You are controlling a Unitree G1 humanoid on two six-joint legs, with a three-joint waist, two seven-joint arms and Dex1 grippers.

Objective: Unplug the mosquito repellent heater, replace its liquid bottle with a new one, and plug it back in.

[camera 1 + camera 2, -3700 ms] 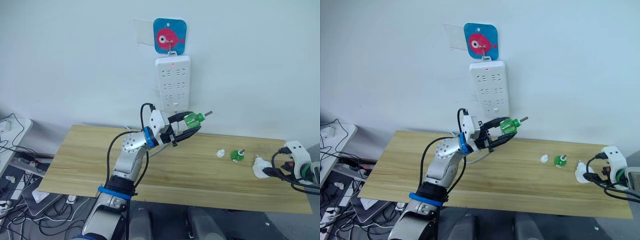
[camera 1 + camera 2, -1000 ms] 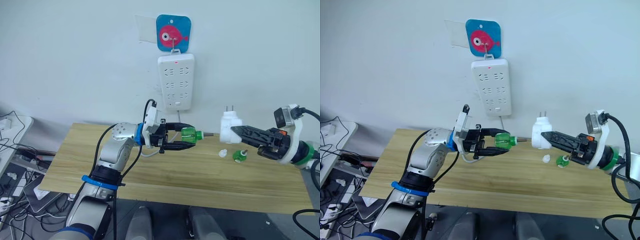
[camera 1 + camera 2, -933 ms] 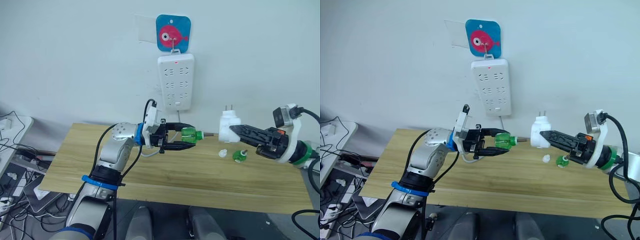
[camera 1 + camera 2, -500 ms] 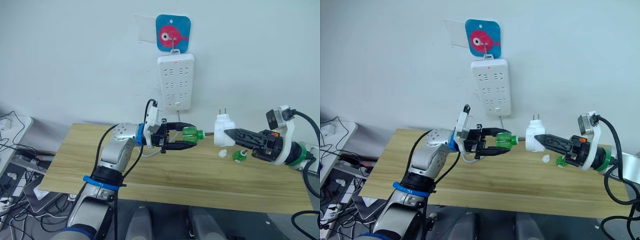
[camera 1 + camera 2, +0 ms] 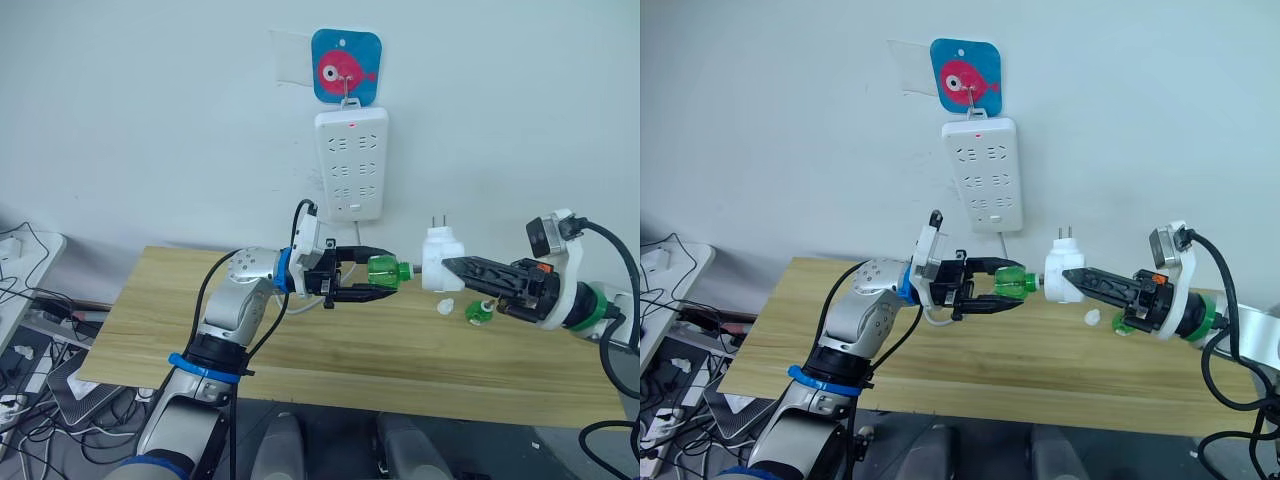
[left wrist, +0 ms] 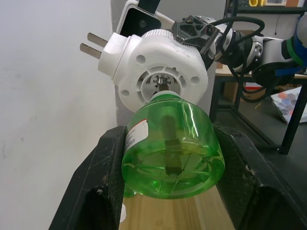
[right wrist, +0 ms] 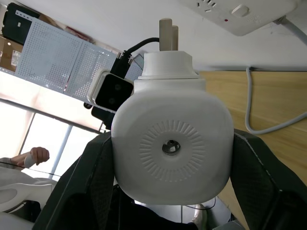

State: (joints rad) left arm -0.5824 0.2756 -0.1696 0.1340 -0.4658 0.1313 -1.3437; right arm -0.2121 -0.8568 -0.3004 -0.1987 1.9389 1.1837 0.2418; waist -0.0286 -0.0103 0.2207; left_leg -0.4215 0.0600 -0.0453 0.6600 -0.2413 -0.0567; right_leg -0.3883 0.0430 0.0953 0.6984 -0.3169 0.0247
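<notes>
A white wall (image 5: 150, 120) backs the scene, and a long wooden bench (image 5: 330, 350) with a pale grain runs across in front of it. On the wall hangs a white power strip (image 5: 351, 164), a tall rounded slab with rows of sockets and a small red light near its top, hooked under a blue square hanger with a pink fish (image 5: 346, 66). A thin white cord (image 7: 259, 120) drops from the strip onto the wood.

Above the bench the two arms meet nose to nose. The left claw (image 5: 372, 280) pinches a clear green bottle (image 5: 383, 270) between its black fingers, neck pointing at the other arm. The right claw (image 5: 1076, 280) grips the mosquito repellent heater (image 5: 1060, 275), a smooth white rounded plug-in unit held in the air just below and to the right of the strip, its two metal prongs (image 5: 1063, 234) pointing up. In the left wrist view the bottle's wick sits at the ribbed round opening in the heater's underside; how far it is in cannot be made out, since the bottle's body covers the joint.

Behind the right claw, on the bench, lie a second green bottle (image 5: 476, 312), partly hidden by the fingers, and a small white cap (image 5: 444, 306). Tangled cables (image 5: 25, 390) crowd the floor beyond the bench's left end, cut off by the edge.
</notes>
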